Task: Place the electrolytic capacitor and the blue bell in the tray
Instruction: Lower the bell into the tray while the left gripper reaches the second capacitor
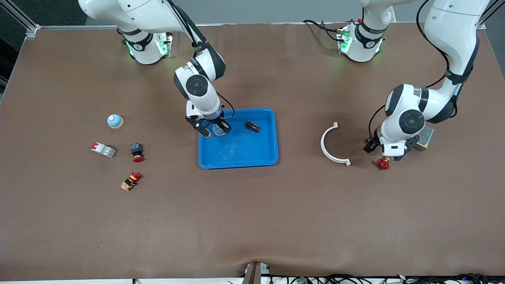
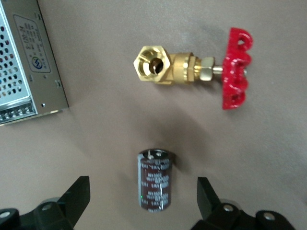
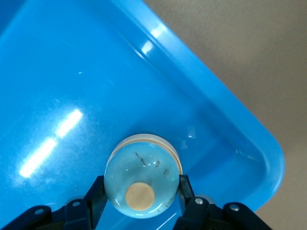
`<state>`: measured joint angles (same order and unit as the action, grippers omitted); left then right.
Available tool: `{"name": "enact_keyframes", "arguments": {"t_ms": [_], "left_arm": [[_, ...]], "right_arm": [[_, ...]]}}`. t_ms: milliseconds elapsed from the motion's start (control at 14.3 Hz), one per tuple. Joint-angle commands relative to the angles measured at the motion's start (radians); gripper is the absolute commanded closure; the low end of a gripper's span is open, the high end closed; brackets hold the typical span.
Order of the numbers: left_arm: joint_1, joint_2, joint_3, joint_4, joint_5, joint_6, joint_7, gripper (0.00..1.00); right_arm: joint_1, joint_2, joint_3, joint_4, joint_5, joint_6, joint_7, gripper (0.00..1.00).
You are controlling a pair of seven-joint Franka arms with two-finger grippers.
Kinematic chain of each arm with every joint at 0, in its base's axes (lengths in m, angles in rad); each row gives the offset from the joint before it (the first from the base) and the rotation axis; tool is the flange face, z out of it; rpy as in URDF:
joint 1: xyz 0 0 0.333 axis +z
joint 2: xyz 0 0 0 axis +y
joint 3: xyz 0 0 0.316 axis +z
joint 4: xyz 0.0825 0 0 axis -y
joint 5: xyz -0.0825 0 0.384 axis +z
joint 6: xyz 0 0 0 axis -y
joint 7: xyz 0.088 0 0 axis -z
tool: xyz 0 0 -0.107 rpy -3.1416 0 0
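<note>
The bright-blue tray [image 1: 238, 163] lies mid-table. My right gripper [image 1: 215, 129] is low inside it, near the wall at the right arm's end, shut on a pale blue bell [image 3: 142, 175] with a cream button on top; its fingers [image 3: 97, 188] press on both sides. A dark electrolytic capacitor [image 1: 252, 126] lies in the tray, beside the bell. My left gripper [image 1: 384, 154] hangs low over the table at the left arm's end, open. In the left wrist view a second dark capacitor [image 2: 154, 179] lies flat on the table between its spread fingers [image 2: 80, 188], untouched.
A brass valve with a red handwheel [image 2: 192, 69] and a perforated metal power supply [image 2: 21, 72] lie close to the left gripper. A white curved bracket [image 1: 330, 144] lies beside the tray. At the right arm's end are another blue bell [image 1: 115, 121], a breaker [image 1: 103, 149], a red push-button [image 1: 137, 152] and an orange-black part [image 1: 130, 182].
</note>
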<state>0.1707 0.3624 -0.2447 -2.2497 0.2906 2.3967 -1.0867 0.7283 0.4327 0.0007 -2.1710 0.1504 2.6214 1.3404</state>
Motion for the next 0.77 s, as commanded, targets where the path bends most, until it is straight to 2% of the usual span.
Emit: {"name": "enact_keyframes", "arguments": {"t_ms": [0,70,140,210,280,351,421,491,631,701], "left_arm": [[0.021,-0.010,-0.013,-0.030,0.013,0.039,0.007,0.10],[0.023,-0.007,-0.013,-0.031,0.013,0.044,0.007,0.18],[0.023,-0.002,-0.013,-0.031,0.013,0.047,0.007,0.29],[0.023,0.007,-0.013,-0.028,0.013,0.047,0.007,0.39],[0.023,0.012,-0.013,-0.027,0.013,0.050,0.007,0.52],[0.020,0.012,-0.013,-0.024,0.013,0.050,0.005,0.70],[0.015,0.010,-0.014,-0.019,0.013,0.047,0.001,0.96],[0.012,0.009,-0.015,-0.010,0.013,0.039,-0.005,1.00],[0.010,-0.006,-0.031,0.001,0.013,0.027,-0.013,1.00],[0.012,-0.014,-0.051,0.013,0.009,0.016,-0.018,1.00]], "right_arm": [[0.022,0.014,-0.011,-0.003,-0.012,0.022,0.040,1.00],[0.022,0.017,-0.011,-0.003,-0.011,0.022,0.042,1.00],[0.017,0.018,-0.011,-0.001,-0.008,0.022,0.058,0.48],[0.019,0.021,-0.013,0.000,-0.008,0.022,0.071,0.22],[0.020,0.023,-0.013,0.002,-0.009,0.020,0.071,0.14],[0.019,0.023,-0.013,0.002,-0.009,0.017,0.071,0.00],[0.019,0.021,-0.013,0.005,-0.012,0.009,0.069,0.00],[0.016,0.021,-0.013,0.010,-0.012,0.005,0.065,0.00],[0.010,0.012,-0.013,0.025,-0.012,-0.020,0.051,0.00],[0.005,0.008,-0.016,0.055,-0.012,-0.091,0.030,0.00]]}}
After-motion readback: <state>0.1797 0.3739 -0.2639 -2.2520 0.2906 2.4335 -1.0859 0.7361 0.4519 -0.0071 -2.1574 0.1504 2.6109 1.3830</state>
